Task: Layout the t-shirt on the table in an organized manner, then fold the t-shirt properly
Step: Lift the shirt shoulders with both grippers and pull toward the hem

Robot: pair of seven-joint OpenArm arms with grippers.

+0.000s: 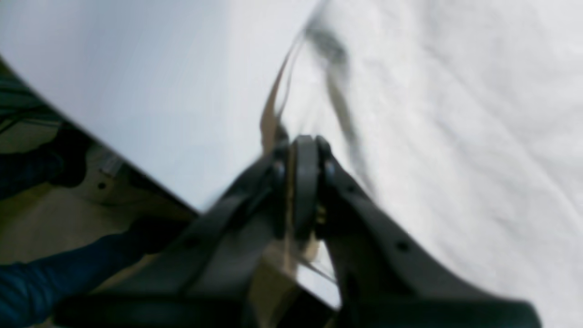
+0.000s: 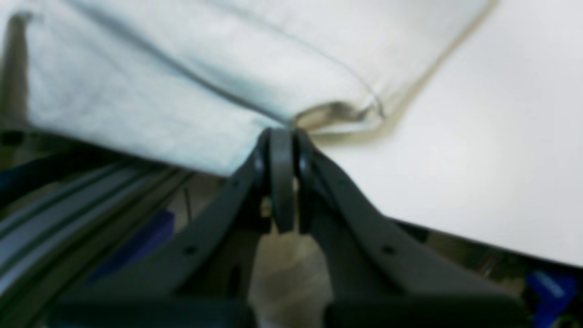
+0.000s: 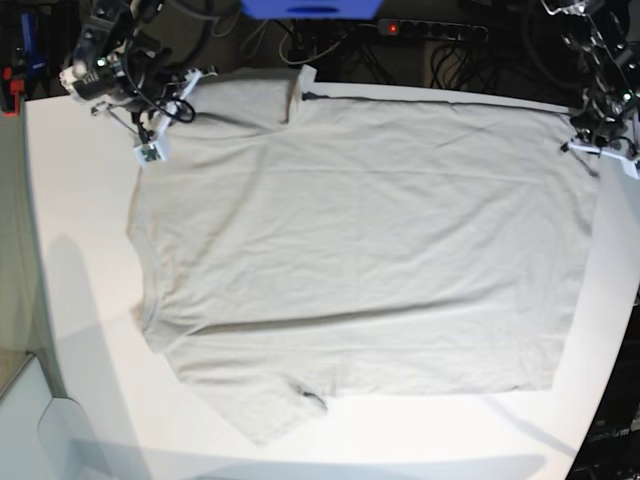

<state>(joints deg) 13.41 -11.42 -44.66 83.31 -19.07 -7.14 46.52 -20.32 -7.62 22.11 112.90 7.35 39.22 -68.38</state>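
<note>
White table (image 3: 80, 330), cluttered floor beyond: the t-shirt (image 3: 370, 250) lies spread nearly flat, pinched at its two far corners.

The shirt lies face-up across the middle of the table, collar toward the overhead view's left and hem toward its right. Each arm has a corner at the far edge, probably to draw the cloth taut and square before folding. The right gripper (image 2: 282, 136) has its jaws pressed together on the shoulder, where the fabric bunches into a small pucker; the left gripper (image 1: 304, 148) is likewise clamped on a thin lip of the hem corner. Only the overhead view shows the whole outline, including the near sleeve (image 3: 285, 400) tucked slightly under. Only the wrist views show the pinches themselves, though both are blurred.
</note>
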